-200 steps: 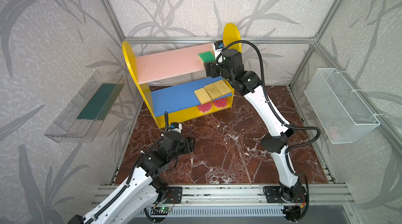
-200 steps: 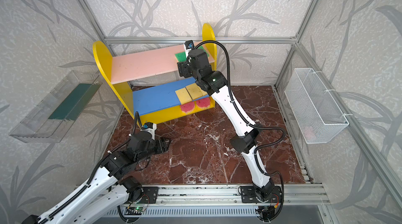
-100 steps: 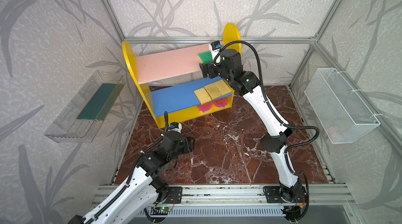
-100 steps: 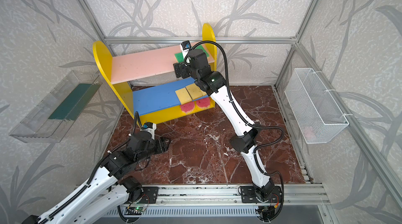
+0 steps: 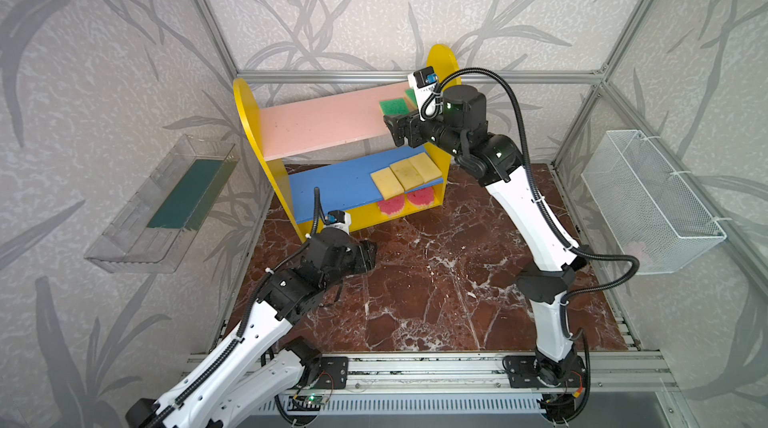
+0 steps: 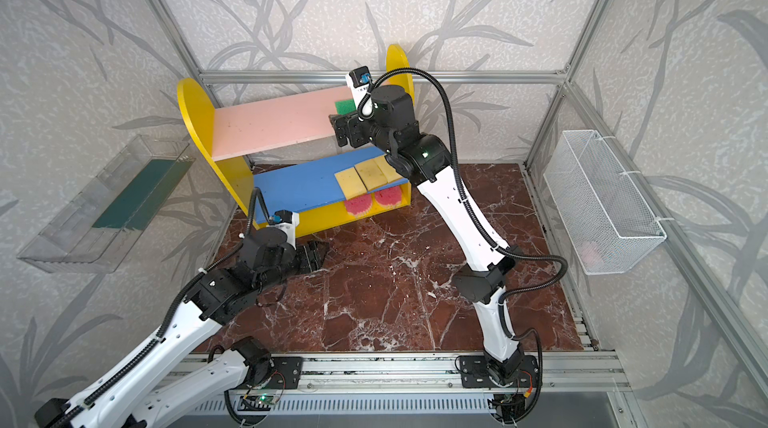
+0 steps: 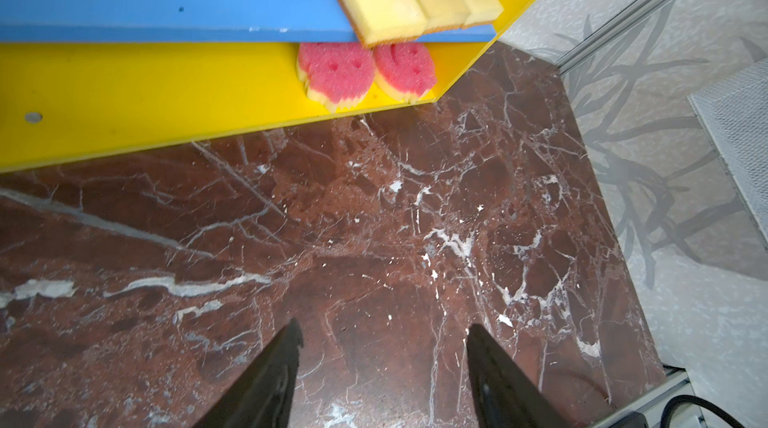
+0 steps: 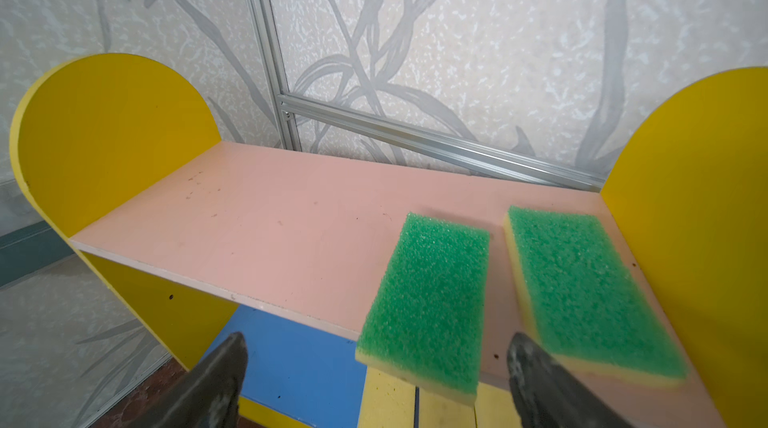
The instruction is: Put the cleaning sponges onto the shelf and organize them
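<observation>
Shelf loaded on all three boards; both grippers empty and spread.

The shelf stands at 12 o'clock on the marble floor. In both top views the right gripper sits at the front edge of the pink top board, jaws parted and holding nothing; its arm hides most of the second green sponge, which only the right wrist view shows whole — two green-faced sponges side by side, apart, only the left one overhanging the front edge. Three pale yellow sponges lie touching in a row on the blue middle board; the orange undersides appear only in the left wrist view. Two pink round sponges sit on the yellow base, half hidden under the blue board. The left gripper hovers at 8 o'clock — released, over bare floor.
</observation>
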Available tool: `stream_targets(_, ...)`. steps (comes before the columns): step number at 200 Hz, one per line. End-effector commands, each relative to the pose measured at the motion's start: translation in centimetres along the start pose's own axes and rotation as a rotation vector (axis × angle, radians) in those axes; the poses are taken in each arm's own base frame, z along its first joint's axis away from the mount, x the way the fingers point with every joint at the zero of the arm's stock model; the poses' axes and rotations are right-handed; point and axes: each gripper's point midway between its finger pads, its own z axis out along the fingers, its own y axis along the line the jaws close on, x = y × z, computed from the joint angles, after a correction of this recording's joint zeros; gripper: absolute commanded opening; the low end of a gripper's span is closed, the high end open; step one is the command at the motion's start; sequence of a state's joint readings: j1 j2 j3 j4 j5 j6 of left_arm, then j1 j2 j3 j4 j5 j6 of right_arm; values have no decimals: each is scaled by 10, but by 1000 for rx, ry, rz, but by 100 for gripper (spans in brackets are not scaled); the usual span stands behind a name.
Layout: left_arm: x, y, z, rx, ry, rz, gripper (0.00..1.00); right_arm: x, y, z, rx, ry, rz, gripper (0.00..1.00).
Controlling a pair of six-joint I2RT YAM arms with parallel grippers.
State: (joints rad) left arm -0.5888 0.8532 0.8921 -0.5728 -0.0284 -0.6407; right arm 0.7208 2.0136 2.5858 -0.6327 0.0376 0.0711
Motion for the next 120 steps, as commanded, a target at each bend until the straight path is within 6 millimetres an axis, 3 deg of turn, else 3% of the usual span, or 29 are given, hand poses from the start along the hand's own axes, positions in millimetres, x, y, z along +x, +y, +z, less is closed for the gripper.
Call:
stream_targets(1,-24,-10,-3,-21,-24,59,66,-8,10,-28,-56,-21,36,95)
stream_targets(45,-78,-48,2,5,-86,107,66,7,5,-74,-58,-74,55,90)
stream_targets(67,-102,-70,14,30,-102,124,62,23,-12,-88,-47,-50,107,83)
stream_targets(83,-120,-87,23,48,-108,142,53,35,-33,-96,-47,-55,186,73)
stream_targets(99,-138,-99,29,51,-129,167,38,42,-57,-103,-63,-76,274,61)
stream_targets(120,-157,-112,36,53,-146,189,23,44,-75,-106,-79,-85,324,38)
